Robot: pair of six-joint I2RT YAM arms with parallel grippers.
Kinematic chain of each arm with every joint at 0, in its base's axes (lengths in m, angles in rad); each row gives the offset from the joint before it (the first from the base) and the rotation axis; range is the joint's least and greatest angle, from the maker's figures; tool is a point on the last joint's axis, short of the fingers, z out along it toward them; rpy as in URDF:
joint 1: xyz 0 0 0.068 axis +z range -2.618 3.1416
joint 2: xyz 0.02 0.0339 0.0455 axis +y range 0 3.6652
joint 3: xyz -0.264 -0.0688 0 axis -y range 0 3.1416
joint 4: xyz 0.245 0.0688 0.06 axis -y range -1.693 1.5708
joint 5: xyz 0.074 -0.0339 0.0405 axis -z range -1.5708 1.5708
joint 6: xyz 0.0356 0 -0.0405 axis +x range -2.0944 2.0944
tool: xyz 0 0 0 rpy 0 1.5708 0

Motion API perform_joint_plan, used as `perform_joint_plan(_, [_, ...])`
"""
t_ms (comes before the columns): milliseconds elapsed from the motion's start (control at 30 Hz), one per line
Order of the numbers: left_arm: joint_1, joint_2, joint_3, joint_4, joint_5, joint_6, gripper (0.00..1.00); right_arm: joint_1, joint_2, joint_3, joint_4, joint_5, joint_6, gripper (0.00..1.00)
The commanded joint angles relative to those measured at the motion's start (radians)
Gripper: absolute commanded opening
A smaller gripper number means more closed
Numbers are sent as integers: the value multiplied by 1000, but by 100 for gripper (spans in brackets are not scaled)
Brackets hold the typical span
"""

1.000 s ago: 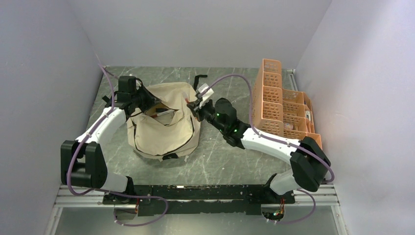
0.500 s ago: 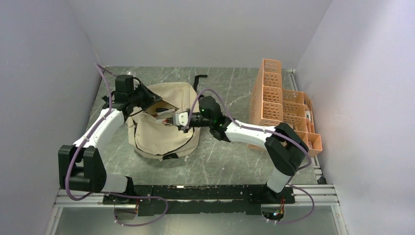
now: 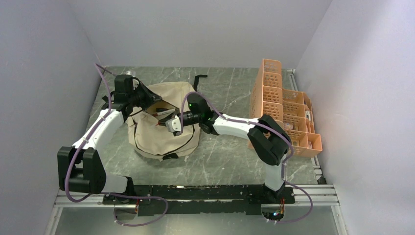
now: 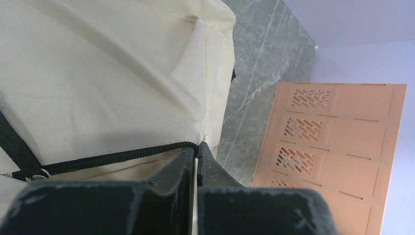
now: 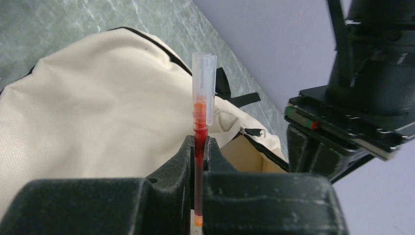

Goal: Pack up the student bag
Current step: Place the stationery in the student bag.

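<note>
your right gripper (image 5: 199,149) pinches a red pen (image 5: 200,122) over the student bag (image 3: 164,137), lying toward the table's nine o'clock; left gripper (image 4: 197,154) nips its rim. angle the pen into the opening, then release.

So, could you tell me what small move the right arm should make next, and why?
Probably ease the right gripper down into the opening of the student bag before letting go: it is shut on the red pen, just at the mouth that the left gripper pinches open.
</note>
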Motion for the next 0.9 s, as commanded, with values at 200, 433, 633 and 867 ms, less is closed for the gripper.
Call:
perform_joint_plan(200, [5, -39, 4, 74, 68, 6, 5, -2, 82, 65, 80, 60, -76, 0])
perform_joint_plan(433, [5, -36, 11, 69, 68, 6, 5, -2, 129, 106, 63, 176, -122, 0])
perform_joint_plan(633, [5, -30, 20, 64, 71, 8, 5, -2, 162, 114, 120, 300, -91, 0])
perform_joint_plan(867, [5, -24, 20, 67, 75, 5, 5, 0, 190, 134, 154, 445, -83, 0])
